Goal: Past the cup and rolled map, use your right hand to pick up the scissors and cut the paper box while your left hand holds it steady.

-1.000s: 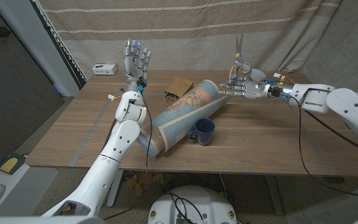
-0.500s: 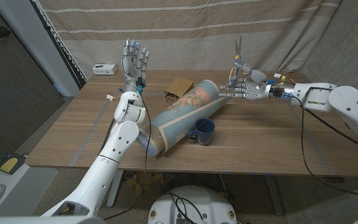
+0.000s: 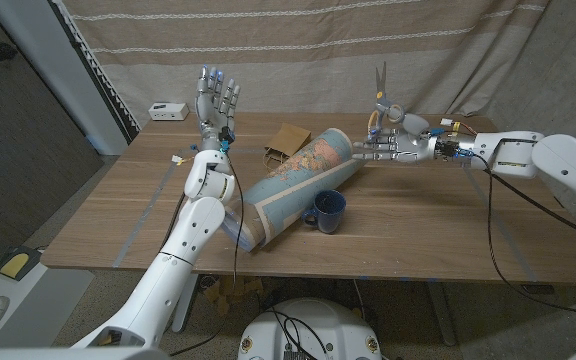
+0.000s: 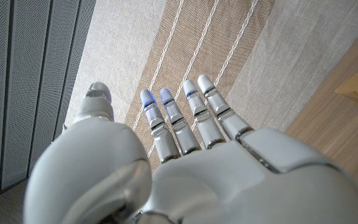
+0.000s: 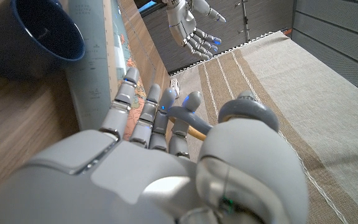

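Even, soft indoor light is falling from overhead; the table (image 3: pixel 408 225) is showing faint shadows and no glare. Head view is staying sharp. Wrist views are bending at edges, nearest hand surfaces blurring.

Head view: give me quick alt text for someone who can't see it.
The right hand holds the scissors blades-up above the far end of the rolled map, which lies diagonally on the wooden table. The left hand is raised, open and empty, the brown paper box sits behind the map, and a dark blue cup stands beside it.
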Robot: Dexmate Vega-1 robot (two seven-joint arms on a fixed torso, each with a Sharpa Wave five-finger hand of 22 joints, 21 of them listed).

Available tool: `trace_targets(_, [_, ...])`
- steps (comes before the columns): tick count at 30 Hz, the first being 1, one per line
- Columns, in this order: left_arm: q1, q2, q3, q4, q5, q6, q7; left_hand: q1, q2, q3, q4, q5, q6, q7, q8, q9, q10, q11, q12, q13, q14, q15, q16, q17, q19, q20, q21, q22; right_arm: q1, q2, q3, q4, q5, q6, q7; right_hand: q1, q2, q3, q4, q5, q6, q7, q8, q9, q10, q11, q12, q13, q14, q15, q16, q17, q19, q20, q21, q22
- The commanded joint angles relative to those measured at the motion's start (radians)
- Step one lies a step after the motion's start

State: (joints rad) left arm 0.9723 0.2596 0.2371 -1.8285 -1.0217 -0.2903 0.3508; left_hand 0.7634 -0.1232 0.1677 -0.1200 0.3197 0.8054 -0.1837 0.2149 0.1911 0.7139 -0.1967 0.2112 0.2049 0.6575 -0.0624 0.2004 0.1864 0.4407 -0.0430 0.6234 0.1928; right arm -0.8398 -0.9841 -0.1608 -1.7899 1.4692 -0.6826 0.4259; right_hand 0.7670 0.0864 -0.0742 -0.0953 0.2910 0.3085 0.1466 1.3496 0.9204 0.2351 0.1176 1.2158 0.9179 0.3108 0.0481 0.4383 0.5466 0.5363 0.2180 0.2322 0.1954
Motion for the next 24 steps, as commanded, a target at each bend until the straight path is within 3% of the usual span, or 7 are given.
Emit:
trace_targets(1, [0.003,0.003,-0.003,0.001,0.009,0.005,0.018,-0.009,0.002,-0.003,-0.001,0.004,0.012,-0.001,0.0,-0.001,0.009,0.002,0.002,0.0,0.003,-0.155,0.002,0.002,0.0,-0.097,-0.001,0.005,0.008,-0.013,-0.011,0.006,0.004,-0.025,0.015,-0.003,0.004,0.005,-0.004,-0.005,0.003,0.033,-0.001,0.001,0.019,-0.001,-0.01,-0.022,0.014,0.001,-0.009,-0.005,0.006,0.0,-0.001,0.0])
trace_targets(12, [0.016,0.034,-0.006,-0.042,-0.014,0.04,0.004,-0.01,0.003,-0.003,-0.001,0.004,0.013,-0.001,-0.002,-0.001,0.009,0.003,0.002,0.0,0.004,-0.155,0.002,0.002,0.001,-0.098,-0.001,0.005,-0.009,-0.029,0.006,-0.007,0.019,-0.033,0.005,-0.008,0.008,0.007,-0.004,-0.009,0.01,0.037,0.005,0.007,0.044,-0.001,-0.039,-0.086,0.031,-0.006,-0.019,-0.02,0.01,0.0,-0.002,0.0])
trace_targets(24, [0.017,0.084,-0.023,-0.064,-0.013,0.078,0.006,-0.015,0.002,-0.005,0.0,0.003,-0.013,0.016,-0.015,-0.001,0.005,0.006,-0.001,0.0,0.004,-0.154,0.003,0.002,0.002,-0.098,-0.002,0.005,0.003,-0.039,-0.001,-0.006,0.031,-0.06,0.007,-0.009,0.009,0.009,-0.006,-0.011,0.01,0.038,0.006,0.008,0.051,0.0,-0.066,-0.136,0.026,0.0,-0.033,-0.032,0.011,0.0,-0.004,-0.001])
